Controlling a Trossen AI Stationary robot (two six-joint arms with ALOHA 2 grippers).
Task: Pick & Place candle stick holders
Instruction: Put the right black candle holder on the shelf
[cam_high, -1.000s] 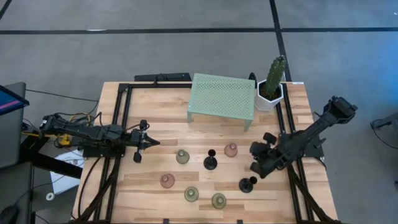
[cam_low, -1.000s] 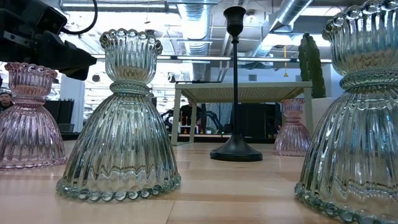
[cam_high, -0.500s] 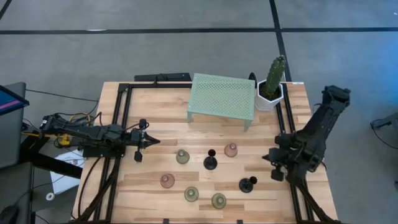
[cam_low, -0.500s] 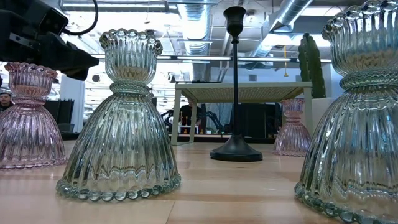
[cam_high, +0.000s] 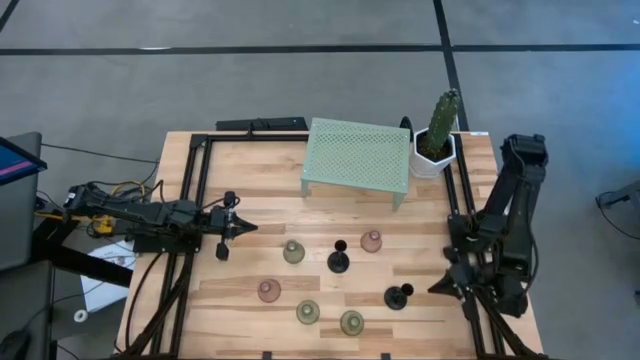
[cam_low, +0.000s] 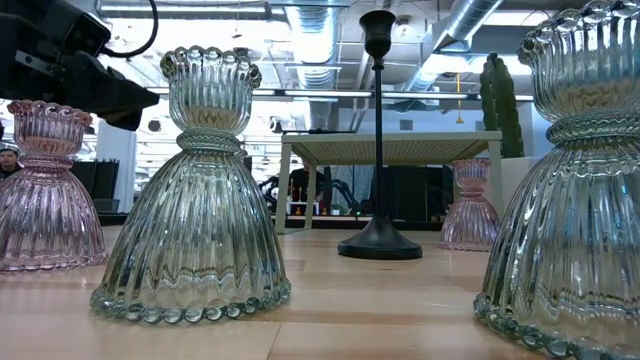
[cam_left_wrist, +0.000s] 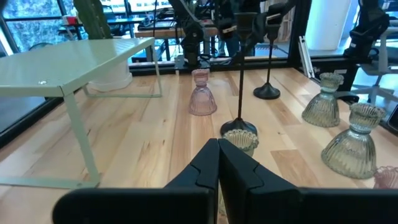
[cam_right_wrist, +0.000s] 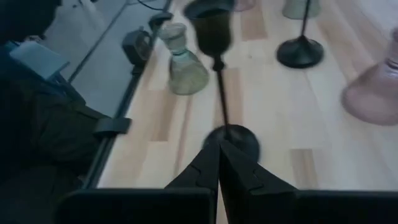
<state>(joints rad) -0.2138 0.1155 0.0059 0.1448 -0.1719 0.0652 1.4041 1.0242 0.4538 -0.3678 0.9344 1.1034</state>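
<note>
No legible text, label, brand mark, number or sign appears in any of the four views (the room behind the bench in the low view and the left wrist view shows only shapes too indistinct to read).
</note>
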